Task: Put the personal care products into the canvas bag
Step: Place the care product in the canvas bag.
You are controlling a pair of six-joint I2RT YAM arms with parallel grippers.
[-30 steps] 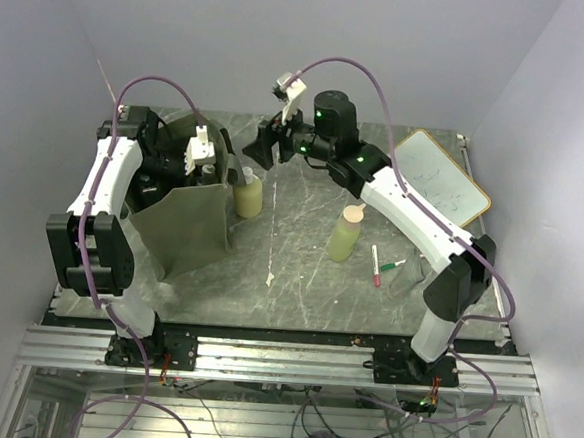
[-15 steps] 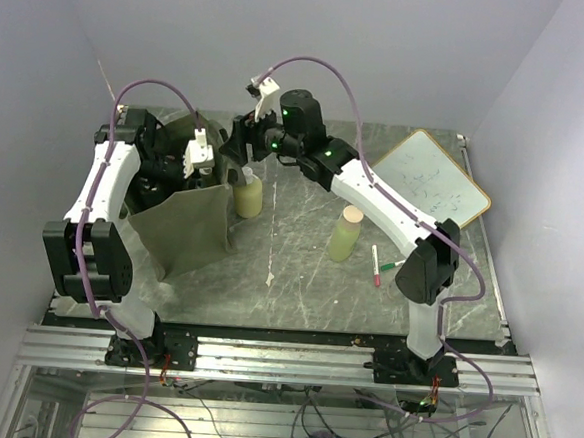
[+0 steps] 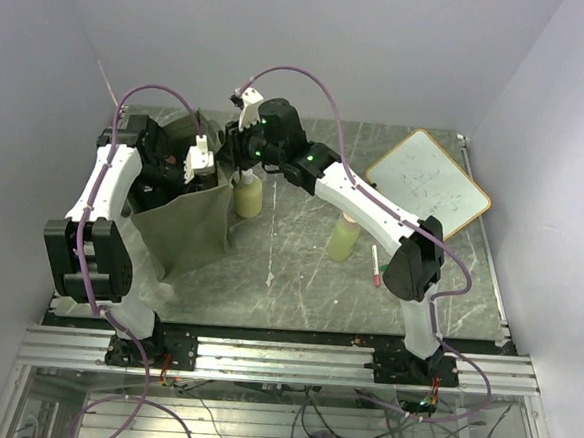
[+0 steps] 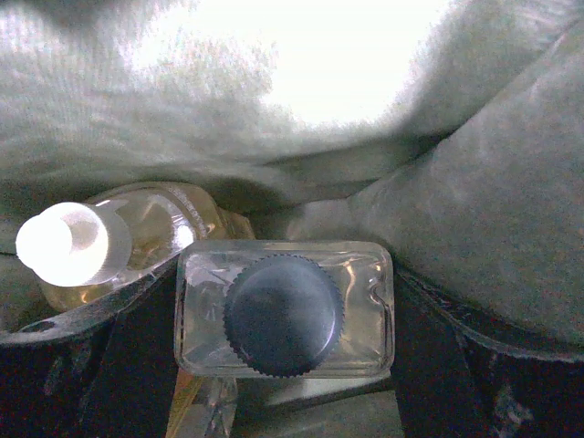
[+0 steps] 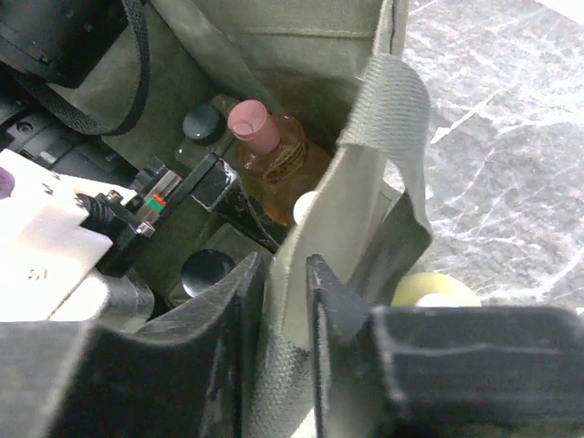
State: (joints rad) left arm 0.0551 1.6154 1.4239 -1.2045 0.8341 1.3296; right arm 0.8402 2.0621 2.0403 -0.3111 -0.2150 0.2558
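Mid-table, a pale yellow-green bottle point(image 3: 344, 241) waits; beyond, the right gripper point(image 5: 290, 301) pinches the olive-green canvas bag's point(image 3: 186, 227) rim — left gripper point(image 3: 198, 162) inside holding a clear black-capped bottle point(image 4: 285, 308). Bag-holding step; next, fetch remaining bottles.

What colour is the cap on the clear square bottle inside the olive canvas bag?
Black, with a ribbed edge. The clear square bottle's cap shows best in the left wrist view.

The olive canvas bag point(image 3: 186, 227) stands upright and open. Inside it lie an amber bottle point(image 5: 278, 155) with a pink cap and a clear, black-capped bottle point(image 4: 285, 310). Two pale yellow-green bottles point(image 3: 247, 196) point(image 3: 343, 239) stand right of the bag.
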